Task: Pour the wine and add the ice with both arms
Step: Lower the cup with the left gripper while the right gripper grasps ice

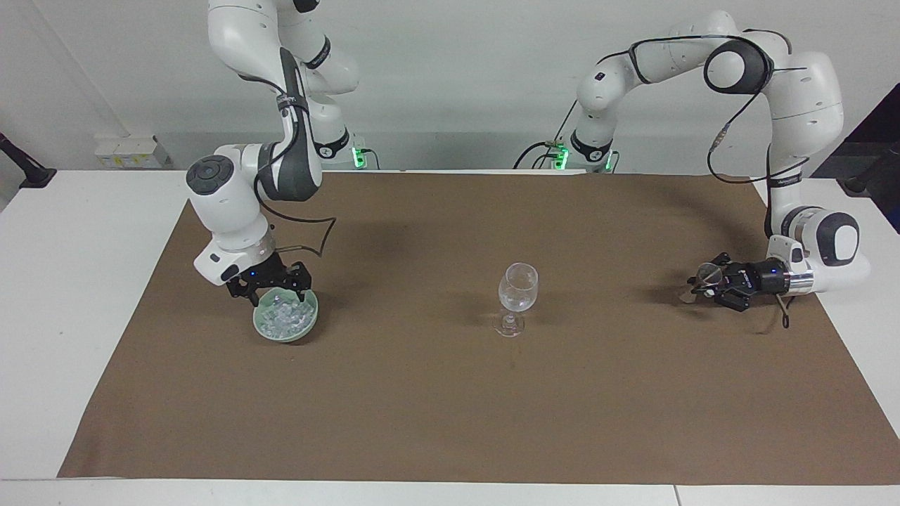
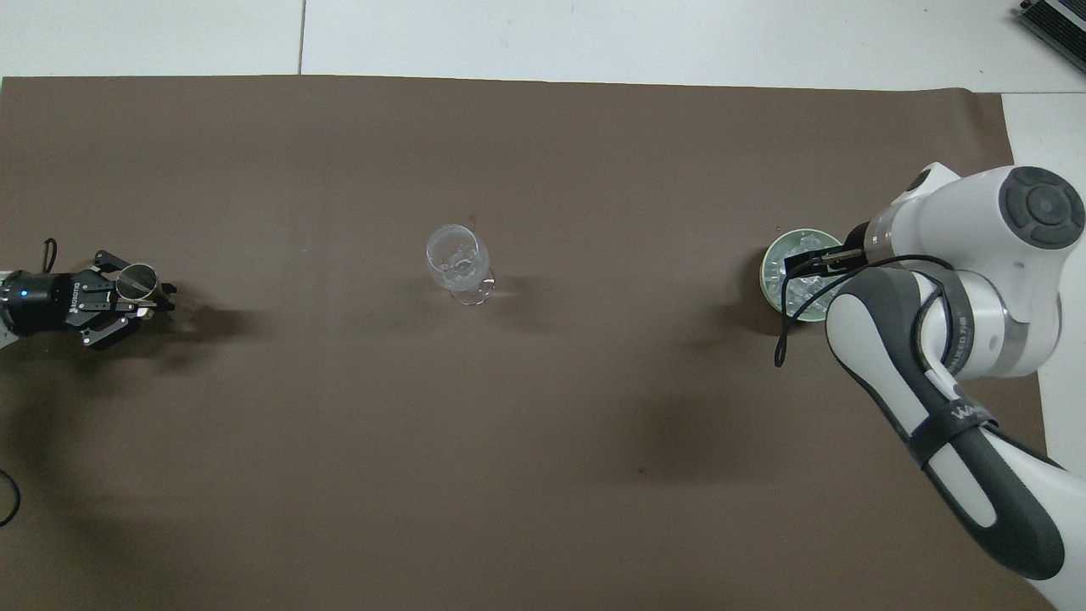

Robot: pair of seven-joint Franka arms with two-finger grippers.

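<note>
Facing view: right hand (image 1: 275, 298), fingers spread, sits over glassy ice cubes (image 1: 285, 315) in a round green dish (image 1: 261, 325); left hand (image 1: 703, 283) clamps a small metal cup (image 1: 707, 273); clear stemmed glass (image 1: 517, 296) mid-table.
</note>
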